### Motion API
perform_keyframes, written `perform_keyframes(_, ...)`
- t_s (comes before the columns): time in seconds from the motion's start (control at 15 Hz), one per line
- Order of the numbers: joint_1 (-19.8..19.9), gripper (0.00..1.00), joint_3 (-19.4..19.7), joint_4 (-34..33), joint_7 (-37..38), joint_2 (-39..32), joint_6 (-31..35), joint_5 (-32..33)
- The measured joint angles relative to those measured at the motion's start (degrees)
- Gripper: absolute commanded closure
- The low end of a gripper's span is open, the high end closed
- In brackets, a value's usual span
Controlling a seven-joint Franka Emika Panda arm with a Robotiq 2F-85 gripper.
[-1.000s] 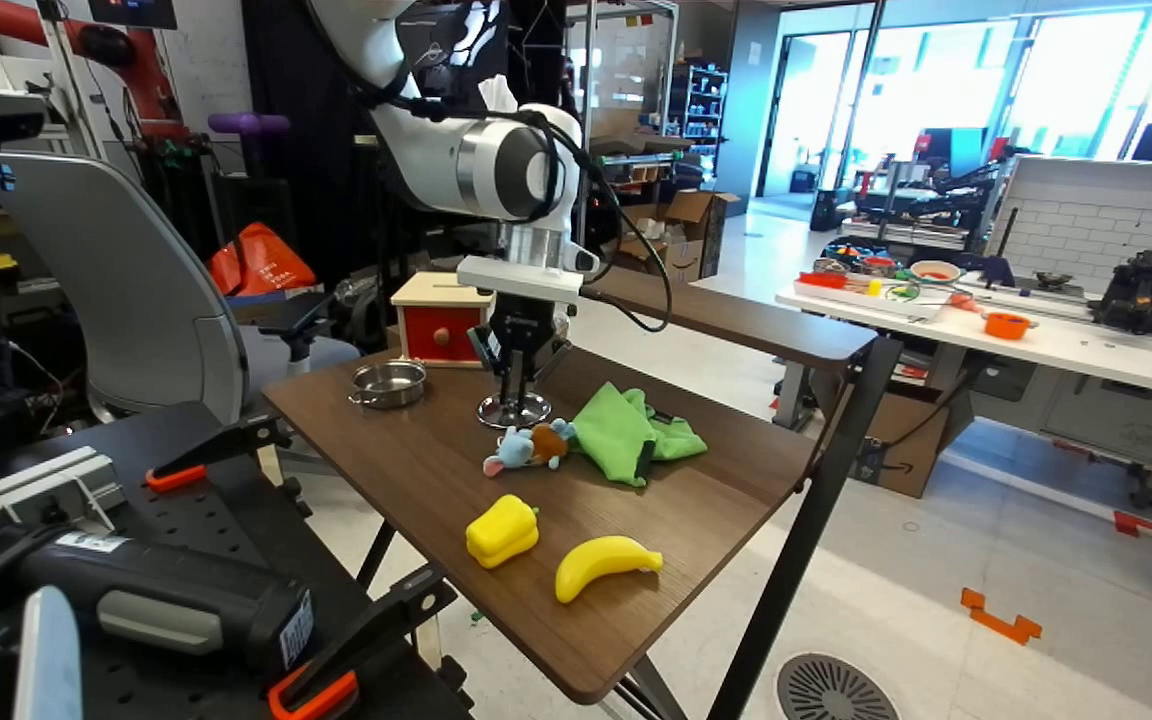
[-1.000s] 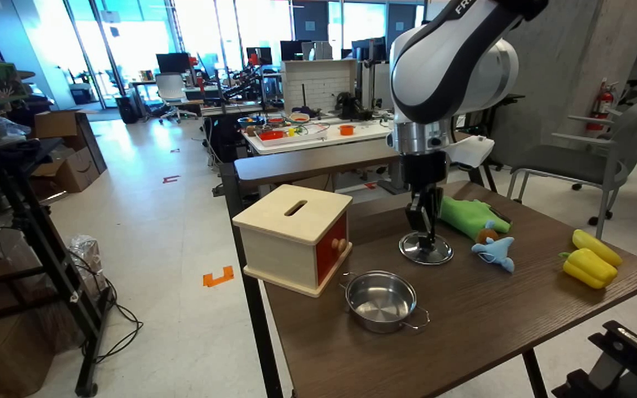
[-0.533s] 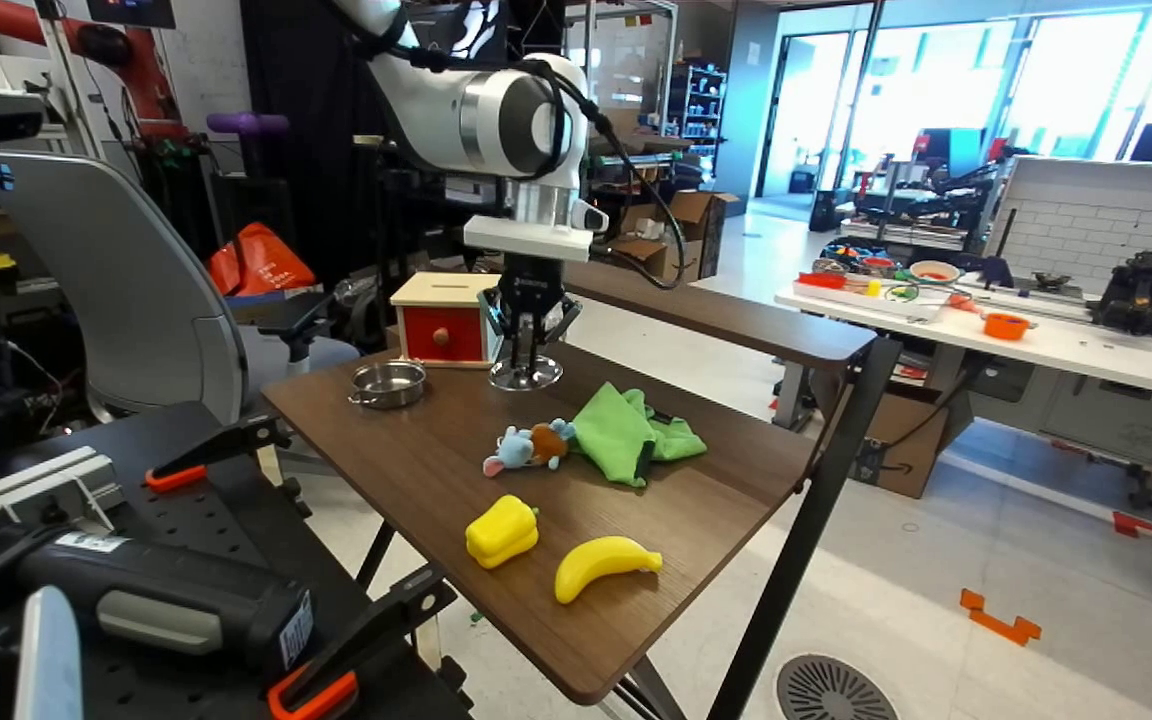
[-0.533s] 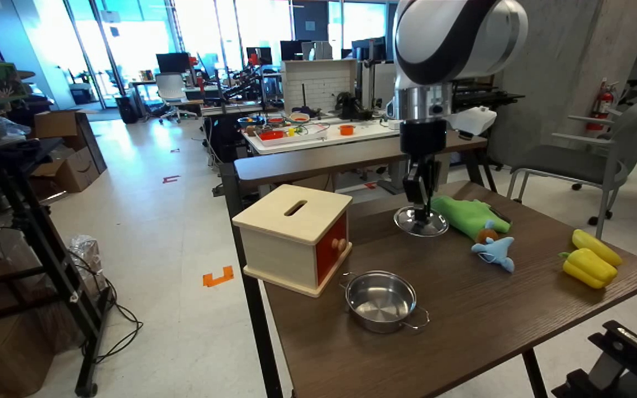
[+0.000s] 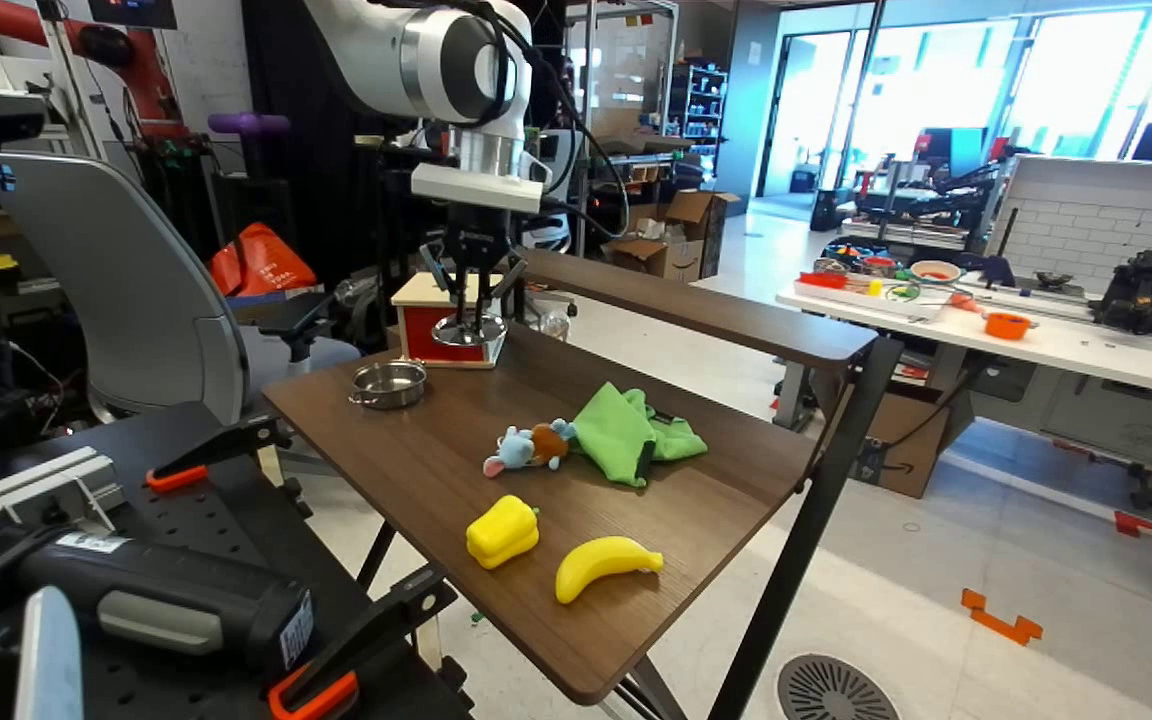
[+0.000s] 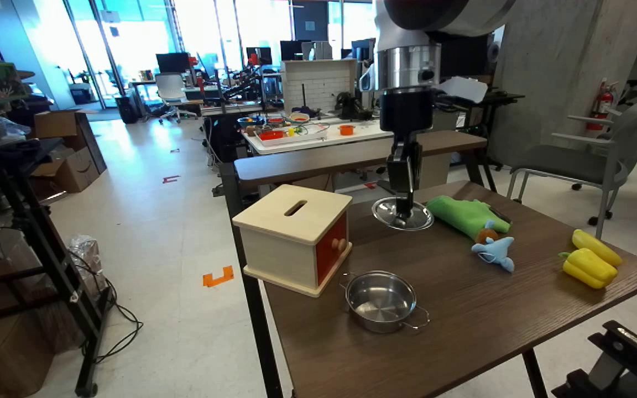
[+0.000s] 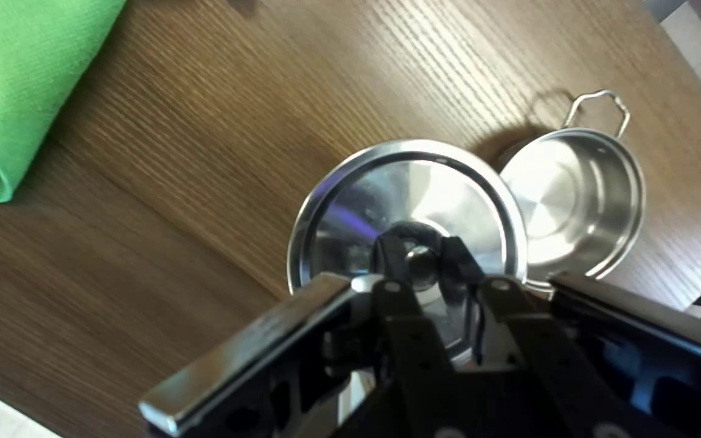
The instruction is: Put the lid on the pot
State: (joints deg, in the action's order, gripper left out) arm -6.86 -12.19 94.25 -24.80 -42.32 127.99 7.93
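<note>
Okay, lid (image 7: 375, 207) pinched in my claw (image 7: 425, 258), up off the table (image 5: 416, 450), pot (image 7: 575, 201) uncovered.

I have my fingers (image 7: 392, 258) clenched either side of the lid's knob (image 7: 421, 274), lid roughly level. Pot upright on the table, lower and off to one side; wrist view has the lid overlapping its rim, both exterior views show the two apart. Red-fronted wooden box (image 6: 280, 249) near the pot; in an exterior view the lid blocks part of that red front. Next out, green cloth (image 5: 616, 435), with a blue-and-brown plush toy (image 5: 528, 447) just beside it. Further from me, yellow pepper (image 5: 502, 531) and yellow banana (image 5: 604, 567), near each other, same table. Past the table edge, grey office chair (image 5: 126, 260); way back, white bench (image 5: 1096, 352) with an orange container (image 5: 1007, 325) on it.
</note>
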Motion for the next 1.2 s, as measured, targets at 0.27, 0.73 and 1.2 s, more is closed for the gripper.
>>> perform_keyframes(0.27, -1.6, 0.95, -1.05, 1.98, -2.61, -0.27, -0.67, 0.07)
perform_keyframes(0.73, -4.76, 0.95, -1.1, 1.67, -3.55, -4.05, -3.41, 0.95)
perform_keyframes(1.2, -6.93, 0.95, -1.1, -0.96, -3.66, -7.07, -4.37, 2.15)
